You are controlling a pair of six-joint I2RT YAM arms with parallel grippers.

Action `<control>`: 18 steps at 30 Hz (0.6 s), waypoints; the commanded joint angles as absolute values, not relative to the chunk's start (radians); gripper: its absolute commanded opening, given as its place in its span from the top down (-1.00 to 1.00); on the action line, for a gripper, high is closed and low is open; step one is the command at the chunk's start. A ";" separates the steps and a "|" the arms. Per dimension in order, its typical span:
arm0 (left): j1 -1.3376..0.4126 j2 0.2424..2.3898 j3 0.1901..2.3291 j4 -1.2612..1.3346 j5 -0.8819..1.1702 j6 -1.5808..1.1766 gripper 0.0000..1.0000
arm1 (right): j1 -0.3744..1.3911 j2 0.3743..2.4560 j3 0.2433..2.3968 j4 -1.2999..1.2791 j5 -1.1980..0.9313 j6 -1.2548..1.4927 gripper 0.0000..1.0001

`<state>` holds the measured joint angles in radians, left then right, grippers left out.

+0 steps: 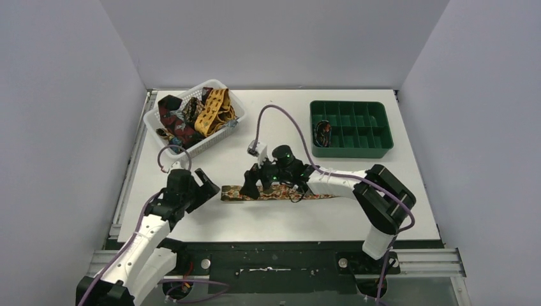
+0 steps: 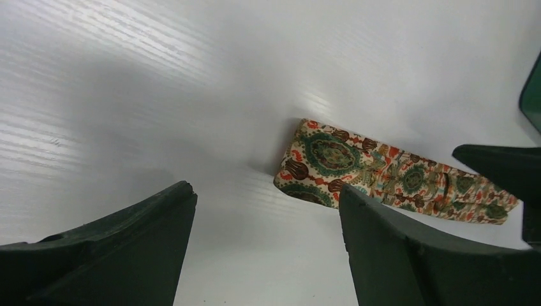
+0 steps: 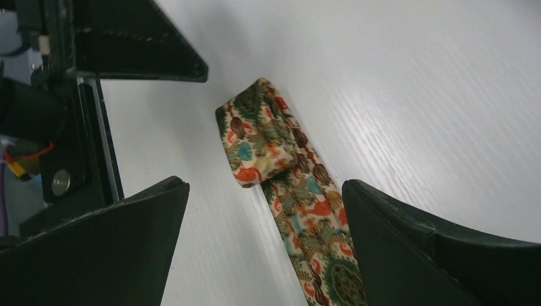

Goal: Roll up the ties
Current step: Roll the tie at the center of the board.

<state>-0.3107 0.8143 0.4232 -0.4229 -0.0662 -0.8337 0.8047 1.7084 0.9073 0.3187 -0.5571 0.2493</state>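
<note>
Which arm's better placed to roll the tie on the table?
Right, likely. The right gripper is open, straddling the tie just behind its folded end. The left gripper is open too, but the tie's end sits beyond its fingertips, off-centre.

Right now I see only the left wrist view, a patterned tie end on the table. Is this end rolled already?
Observer: In the right wrist view, this end of the tie is folded into one small turn; the rest lies flat.
Operator: Does the right claw hold it?
Observer: No, the right claw is open over it.
Operator: Are there other ties?
Observer: Yes, several ties lie in a white basket, far left.
</note>
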 commanded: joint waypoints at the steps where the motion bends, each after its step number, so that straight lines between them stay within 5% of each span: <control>1: -0.178 0.766 0.370 -0.318 0.145 -0.869 -0.61 | 0.890 1.745 1.007 0.368 -0.572 -0.038 -0.94; 18: -0.096 0.706 0.290 -0.266 0.234 -0.903 -0.66 | 0.952 2.011 1.251 0.157 -0.646 -0.380 -0.88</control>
